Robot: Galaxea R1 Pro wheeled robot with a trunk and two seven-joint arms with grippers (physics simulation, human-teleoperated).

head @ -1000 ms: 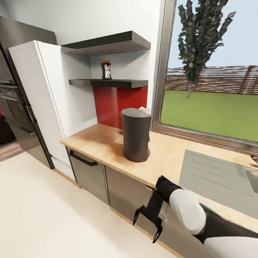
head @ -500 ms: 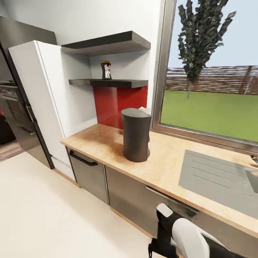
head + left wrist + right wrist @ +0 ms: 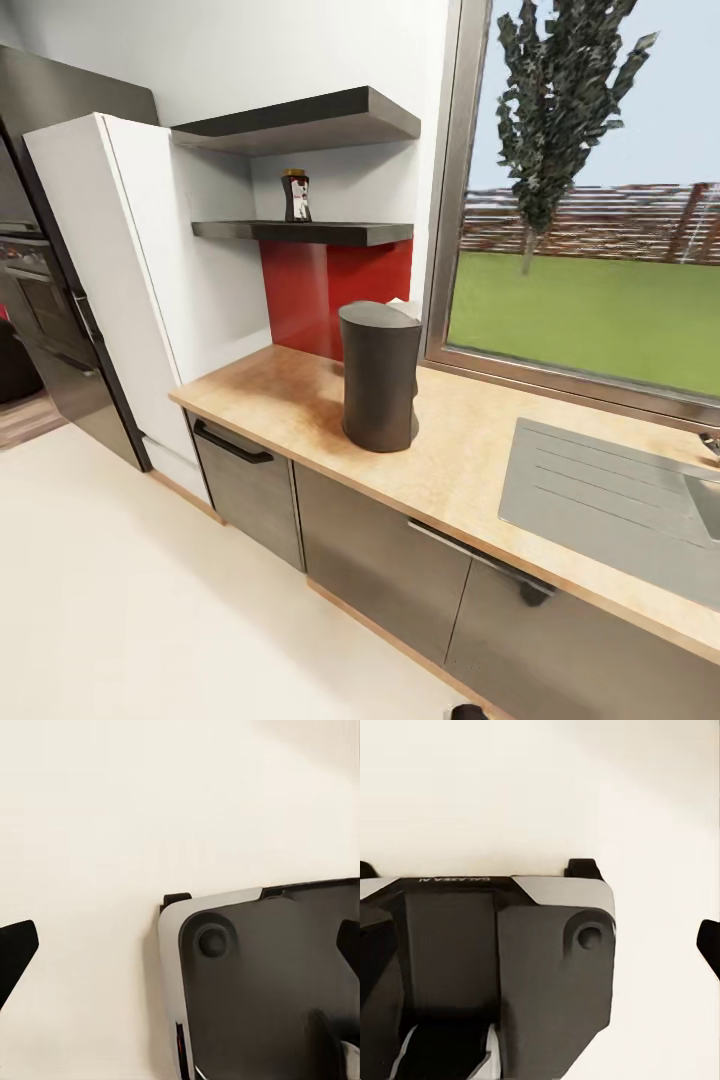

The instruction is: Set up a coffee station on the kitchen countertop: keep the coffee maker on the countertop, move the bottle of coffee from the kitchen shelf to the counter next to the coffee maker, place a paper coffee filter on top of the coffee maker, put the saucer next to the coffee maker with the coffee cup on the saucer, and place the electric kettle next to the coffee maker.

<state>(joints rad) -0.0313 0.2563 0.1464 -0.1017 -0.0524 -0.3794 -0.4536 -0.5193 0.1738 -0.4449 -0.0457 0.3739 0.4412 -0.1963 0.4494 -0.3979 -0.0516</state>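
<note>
Coffee maker [image 3: 379, 376] stands upright on the kitchen countertop [image 3: 290, 405], long axis vertical, slanted flat top tipping down toward the room. A small pale shape shows just behind its top edge, against the window frame [image 3: 446, 200]; too little shows to identify it. Bottle of coffee [image 3: 296, 196] stands upright on the kitchen shelf [image 3: 310, 232], long axis vertical, label too small to read; it sits well above and behind the coffee maker, over the red backsplash [image 3: 330, 290]. A thicker dark slab [image 3: 300, 120] hangs above the shelf. Steel sink [image 3: 610, 500] is cut off at the frame edge. Left gripper [image 3: 180, 952]: wrist view shows the two dark fingertips at opposite edges, spread wide, nothing between them, over pale floor and the robot's base. Right gripper [image 3: 540, 945]: likewise spread apart and empty. Both grippers are well apart from the bottle and the coffee maker.
</note>
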